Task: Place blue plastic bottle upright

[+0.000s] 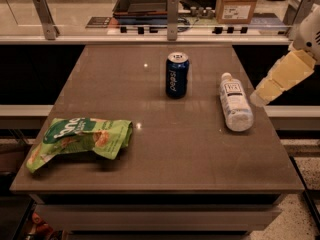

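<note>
Camera view: table (150, 184) with a green snack bag (80, 139) far to view-left of the gripper (265, 91). The gripper hangs off the table's right edge, carrying nothing; open or closed, can't tell. The blue plastic bottle (235, 104) lies on its side just left of it, not touching. The blue can (177, 75) stands further left. Judgement: nothing done yet, grasp and stand-up both remain.

This looks like an office or lab test space. A plain grey-brown worktop (150, 184) is backed at its far edge by a low glass screen (90, 6) on metal posts (172, 16). A cardboard box (238, 3) and a dark tray (144, 1) sit beyond, and there is speckled flooring (295, 224) near right. The robot's gripper (261, 96) hangs just off the worktop's right edge.
</note>
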Controlling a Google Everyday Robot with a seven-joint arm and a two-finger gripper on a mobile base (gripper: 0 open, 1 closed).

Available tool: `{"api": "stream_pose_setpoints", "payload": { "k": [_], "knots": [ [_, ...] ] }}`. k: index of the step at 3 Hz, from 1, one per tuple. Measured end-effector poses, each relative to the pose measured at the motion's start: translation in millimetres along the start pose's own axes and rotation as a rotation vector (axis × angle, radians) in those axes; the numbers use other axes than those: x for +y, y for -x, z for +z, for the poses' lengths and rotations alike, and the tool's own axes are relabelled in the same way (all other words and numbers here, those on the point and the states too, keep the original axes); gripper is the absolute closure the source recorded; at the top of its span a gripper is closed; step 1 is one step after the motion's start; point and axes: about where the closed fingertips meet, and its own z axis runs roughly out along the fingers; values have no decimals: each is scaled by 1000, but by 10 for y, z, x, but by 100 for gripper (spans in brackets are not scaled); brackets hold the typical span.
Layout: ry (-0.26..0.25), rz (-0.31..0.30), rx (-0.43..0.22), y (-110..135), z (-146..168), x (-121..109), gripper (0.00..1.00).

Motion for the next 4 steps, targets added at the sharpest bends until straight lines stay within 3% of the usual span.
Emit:
{"api": "stream_pose_setpoints", "payload": {
  "k": [2, 4],
  "knots": [
    [-16, 294, 98, 194, 337, -176, 0],
    [-42, 611, 278, 243, 776, -240, 0]
  ]
}}
